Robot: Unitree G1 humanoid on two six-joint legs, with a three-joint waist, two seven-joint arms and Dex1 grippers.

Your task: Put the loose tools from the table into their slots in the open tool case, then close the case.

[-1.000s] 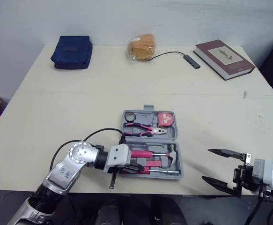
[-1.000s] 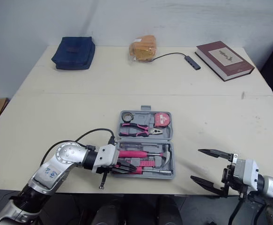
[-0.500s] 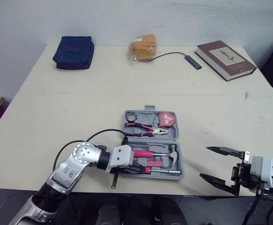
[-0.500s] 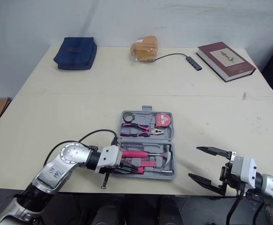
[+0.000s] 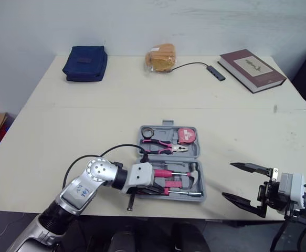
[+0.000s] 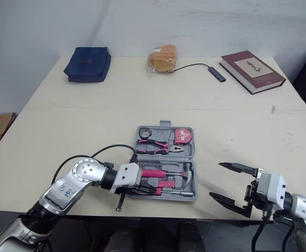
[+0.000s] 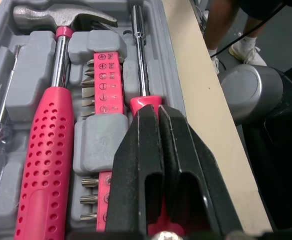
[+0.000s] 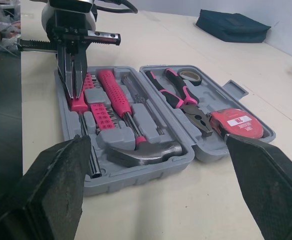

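Start at the left jaws: squeezed narrow, almost no gap, lying right on the pink handle of the screwdriver [image 7: 138, 60]. Hard to tell whether pinching it or just pushing it down.

Already in its slot, along the near edge of the tool case [image 8: 140, 177], at 6 o'clock in the case. Long way running from 9 to 3 o'clock, pink end at 9 under the jaws, metal tip at 3.

Just past it toward 12: the row of bits [image 7: 108, 80], then the hammer [image 7: 45, 165], lying the same way. Further toward 12, in the other half: pliers [image 5: 162, 147] and tape measure [image 5: 187, 134] (no empty slot to be seen).

No loose tools seen on the desk [image 5: 63, 131], so probably only the closing left. Fold line from 9 to 3 through the middle of the case, so a swing of one half over the other. Left arm much nearer, touching the case.

Now the right jaws: spread wide, holding nothing, hanging by the near desk edge at about 4 o'clock from the case, well apart from it.

Compared with a second ago: left jaws in the same spot on the handle, right jaws just as wide, tools unmoved. Only a small shift of the whole view.
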